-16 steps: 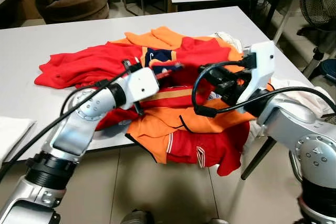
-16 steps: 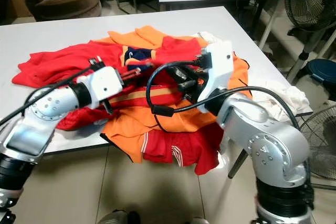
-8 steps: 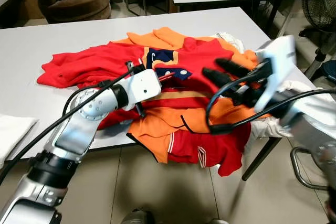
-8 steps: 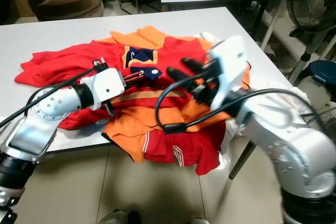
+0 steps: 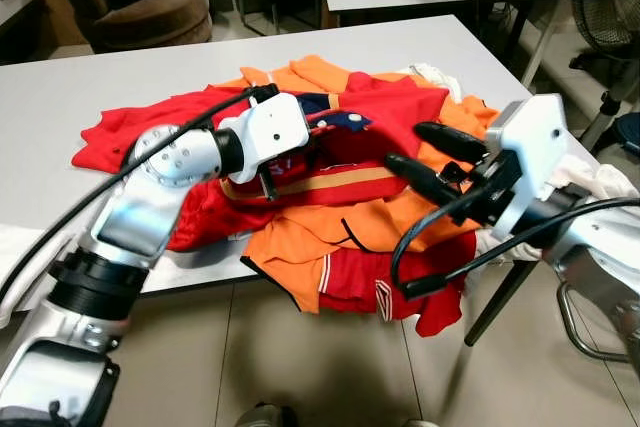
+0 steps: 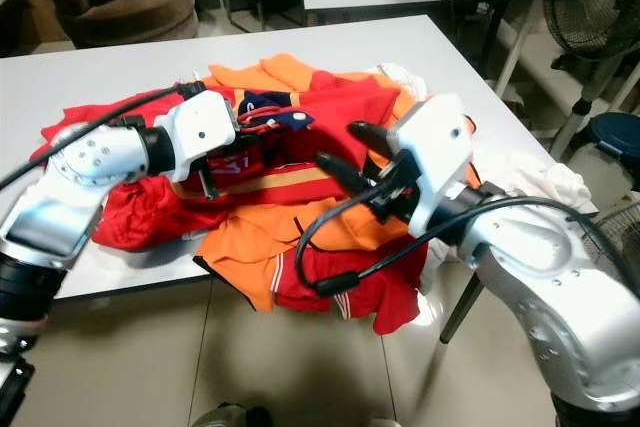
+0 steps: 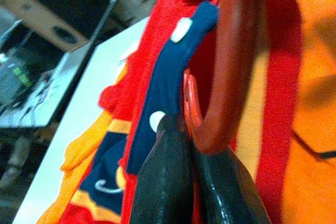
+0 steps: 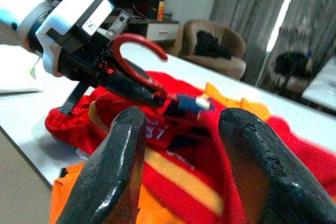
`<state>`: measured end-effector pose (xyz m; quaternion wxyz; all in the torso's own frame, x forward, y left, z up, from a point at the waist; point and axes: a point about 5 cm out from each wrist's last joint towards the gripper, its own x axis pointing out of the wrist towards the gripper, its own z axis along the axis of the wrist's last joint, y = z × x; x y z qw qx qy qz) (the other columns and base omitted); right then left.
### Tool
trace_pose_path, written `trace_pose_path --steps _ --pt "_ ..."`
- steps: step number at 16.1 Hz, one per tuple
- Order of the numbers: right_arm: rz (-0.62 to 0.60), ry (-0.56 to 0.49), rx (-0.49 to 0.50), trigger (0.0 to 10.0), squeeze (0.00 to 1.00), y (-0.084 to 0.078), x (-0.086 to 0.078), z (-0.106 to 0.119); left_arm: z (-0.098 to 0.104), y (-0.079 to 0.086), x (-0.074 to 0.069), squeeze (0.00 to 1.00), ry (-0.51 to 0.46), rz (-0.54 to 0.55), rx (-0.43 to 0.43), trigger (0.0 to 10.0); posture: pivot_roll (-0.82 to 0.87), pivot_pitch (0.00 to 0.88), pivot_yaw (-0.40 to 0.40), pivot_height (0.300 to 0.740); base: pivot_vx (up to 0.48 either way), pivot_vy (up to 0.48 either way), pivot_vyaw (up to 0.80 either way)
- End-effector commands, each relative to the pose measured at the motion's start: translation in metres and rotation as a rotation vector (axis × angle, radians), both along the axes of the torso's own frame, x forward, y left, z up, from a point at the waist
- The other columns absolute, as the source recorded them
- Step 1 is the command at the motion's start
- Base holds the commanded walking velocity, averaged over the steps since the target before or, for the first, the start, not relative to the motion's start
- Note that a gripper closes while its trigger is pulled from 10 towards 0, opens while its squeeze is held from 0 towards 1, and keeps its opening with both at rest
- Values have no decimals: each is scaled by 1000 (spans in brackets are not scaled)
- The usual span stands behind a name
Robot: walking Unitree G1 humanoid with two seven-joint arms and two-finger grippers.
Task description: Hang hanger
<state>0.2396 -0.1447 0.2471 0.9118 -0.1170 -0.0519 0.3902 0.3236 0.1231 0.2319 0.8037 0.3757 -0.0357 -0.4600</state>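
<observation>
While clamped in the pressed-together left gripper [image 7: 190,145] over the red shirt [image 5: 372,147], red hanger [image 7: 231,61] curves hook-up; at four o'clock, right gripper [image 5: 428,152] hovers, fingers spread.

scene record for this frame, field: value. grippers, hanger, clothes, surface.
left gripper: shut on red hanger, raised over the clothes pile
red hanger: hook free and curving up from the fingers; lower part inside the red jersey
red jersey: navy collar lifted with the hanger, rest lying on the pile
right gripper: open, holding nothing, fingers pointing toward the jersey
clothes pile: red and orange garments, partly draped over the near edge
white table: carries the pile
</observation>
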Motion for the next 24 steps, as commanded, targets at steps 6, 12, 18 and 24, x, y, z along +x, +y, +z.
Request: trace_pose_path --steps 6,12,18,24 --pt "176 -59 -127 10000 1000 -8 22 -1 6 -14 -11 0 1 -155 46 10000 -213 36 90 740 0 0 0" --pt "392 16 -77 10000 1000 -12 43 8 11 -22 -17 0 -22 -215 46 10000 -195 48 75 740 0 0 0" --pt "575 -19 -59 10000 0 9 41 27 8 -24 -22 0 -26 -248 76 10000 -182 57 77 740 0 0 0" --pt "619 -32 -190 0 0 14 46 14 8 -27 -25 0 -25 -267 76 10000 -176 69 75 740 0 0 0"
